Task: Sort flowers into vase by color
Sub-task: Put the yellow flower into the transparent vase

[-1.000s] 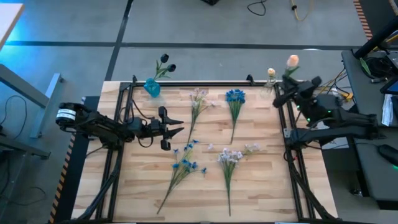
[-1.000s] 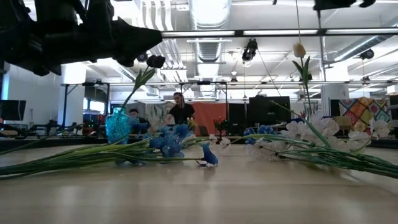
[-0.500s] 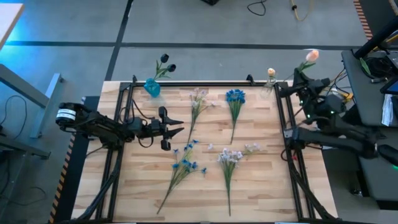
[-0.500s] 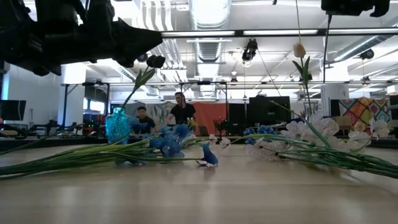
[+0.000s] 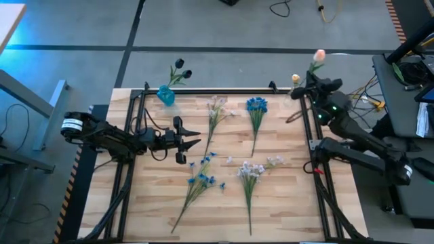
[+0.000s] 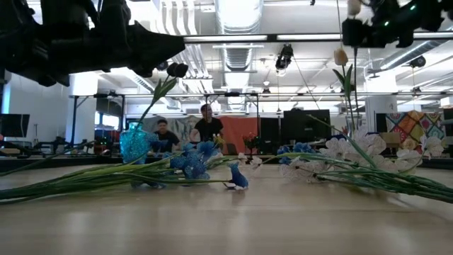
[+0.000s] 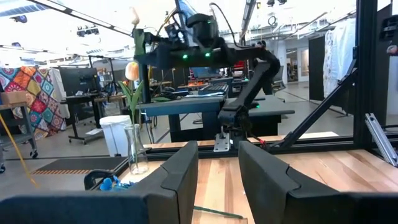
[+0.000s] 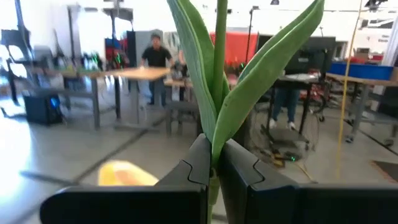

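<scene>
Peach tulip bud (image 5: 319, 54) (green stem), blue vase (image 5: 166, 95), pale wood table (image 5: 285, 203).

This is a robotics lab or open workshop hall. A wooden table (image 5: 271, 203) in a black metal frame (image 5: 203, 91) stands on a grey concrete floor (image 5: 237, 34) crossed by dark tape lines, with loose cables (image 5: 285, 8) lying on it. Across the table the room shows exposed ceiling ducts (image 6: 237, 18), strip lights (image 6: 311, 37) and rows of desks with dark monitors (image 6: 301, 124). Two people (image 6: 205, 127) are at a far desk. On the right, a workbench (image 5: 407, 88) carries wiring and equipment.
</scene>
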Robot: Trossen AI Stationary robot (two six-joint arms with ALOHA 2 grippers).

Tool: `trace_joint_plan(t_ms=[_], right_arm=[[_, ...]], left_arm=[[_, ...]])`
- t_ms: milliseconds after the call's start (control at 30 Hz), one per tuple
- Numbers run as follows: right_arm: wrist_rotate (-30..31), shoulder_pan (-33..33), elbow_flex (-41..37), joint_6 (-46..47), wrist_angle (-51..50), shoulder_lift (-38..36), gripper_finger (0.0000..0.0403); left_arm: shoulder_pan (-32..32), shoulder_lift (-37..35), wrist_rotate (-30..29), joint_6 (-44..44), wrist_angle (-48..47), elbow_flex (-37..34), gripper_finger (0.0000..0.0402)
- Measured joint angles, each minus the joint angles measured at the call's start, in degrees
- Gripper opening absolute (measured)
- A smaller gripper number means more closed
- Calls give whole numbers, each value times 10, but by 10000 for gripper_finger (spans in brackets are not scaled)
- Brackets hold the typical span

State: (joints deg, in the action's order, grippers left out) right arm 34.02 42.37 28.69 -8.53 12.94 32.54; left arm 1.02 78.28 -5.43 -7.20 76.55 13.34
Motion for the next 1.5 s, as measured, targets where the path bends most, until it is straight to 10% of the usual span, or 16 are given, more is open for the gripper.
trace_joint_plan(t_ms=[1500], right_arm=[[-23, 19, 23, -11, 30, 33, 13]], left_arm=[[0, 0, 0, 2, 0, 0, 101]])
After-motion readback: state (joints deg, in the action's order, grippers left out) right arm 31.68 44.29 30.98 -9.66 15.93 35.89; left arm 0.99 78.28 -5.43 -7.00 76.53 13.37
